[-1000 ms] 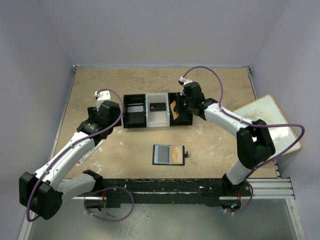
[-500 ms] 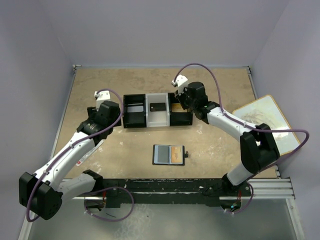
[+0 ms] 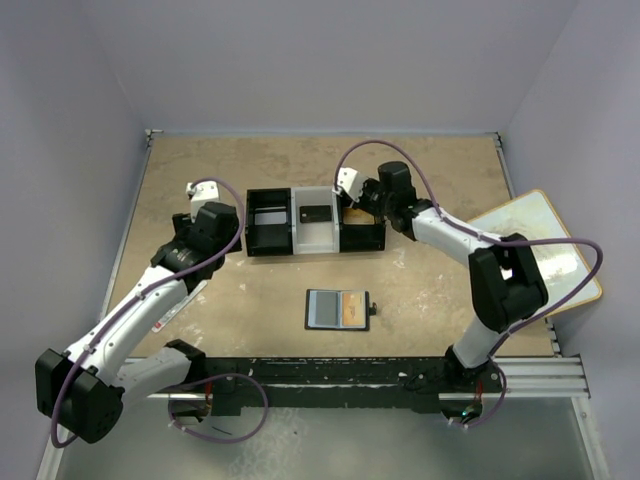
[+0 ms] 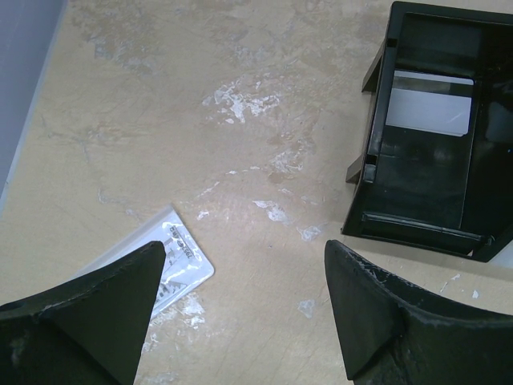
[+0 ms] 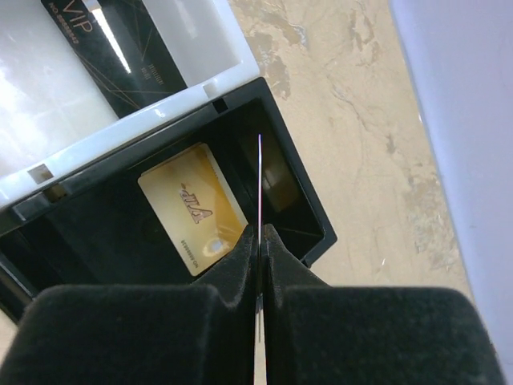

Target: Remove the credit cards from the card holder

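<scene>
The black card holder (image 3: pixel 338 309) lies open on the table in front of the tray, with one gold credit card (image 3: pixel 352 309) in its right sleeve. My right gripper (image 3: pixel 362 200) (image 5: pixel 261 228) hangs over the tray's right black compartment (image 5: pixel 309 212), shut on a thin card (image 5: pixel 260 180) that I see edge-on. Another gold card (image 5: pixel 192 206) lies flat in that compartment. A dark card (image 3: pixel 317 213) rests in the white middle compartment. My left gripper (image 3: pixel 212 228) (image 4: pixel 244 249) stands open over bare table, left of the tray, with nothing between its fingers.
The three-compartment tray (image 3: pixel 270 245) stands mid-table; a pale card (image 4: pixel 429 112) lies in its left black compartment. A white printed packet (image 4: pixel 172 261) lies by the left gripper. A wood-rimmed white board (image 3: pixel 530 245) overhangs the table's right edge. Walls close in on three sides.
The right wrist has swung left and turned over the tray's right compartment, still shut on the card. The left arm has not moved.
</scene>
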